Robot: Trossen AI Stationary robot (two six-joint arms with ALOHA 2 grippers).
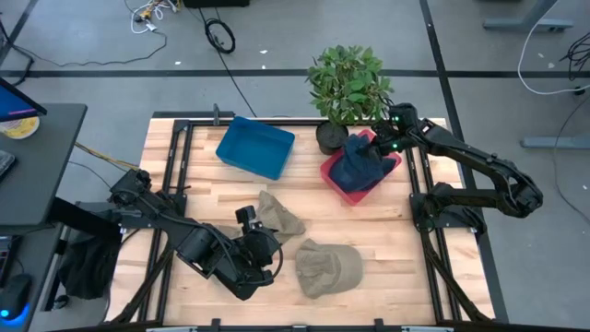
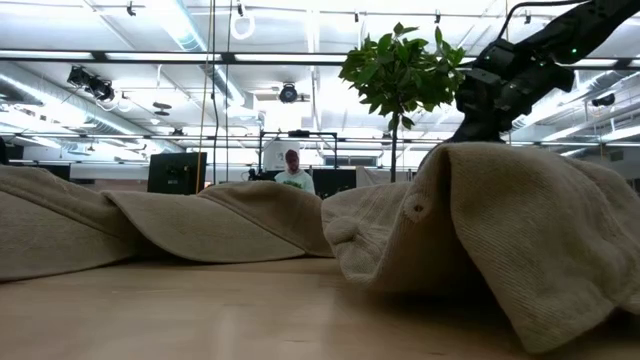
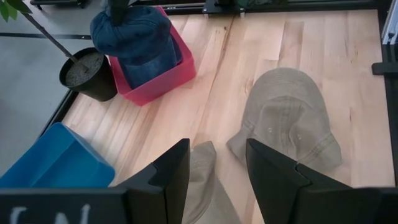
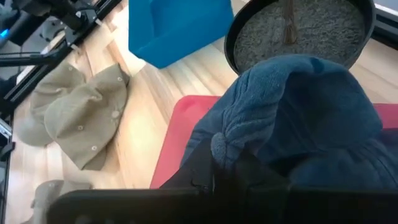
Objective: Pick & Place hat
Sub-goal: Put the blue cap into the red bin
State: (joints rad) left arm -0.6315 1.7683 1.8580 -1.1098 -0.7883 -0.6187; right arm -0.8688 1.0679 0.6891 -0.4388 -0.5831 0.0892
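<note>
Hat [image 4: 298,118], the blue 1, is pinched by the right tool [image 1: 376,150] over the red bin [image 1: 334,175]; let go off-centre and it'll flop onto the worktop [image 1: 387,240]. Left tool [image 3: 214,180] sits spread.

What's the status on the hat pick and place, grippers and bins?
Right gripper shut on blue hat, over the red bin. Left gripper open, empty, above a tan hat. Second tan hat on the table. Blue bin empty.
</note>
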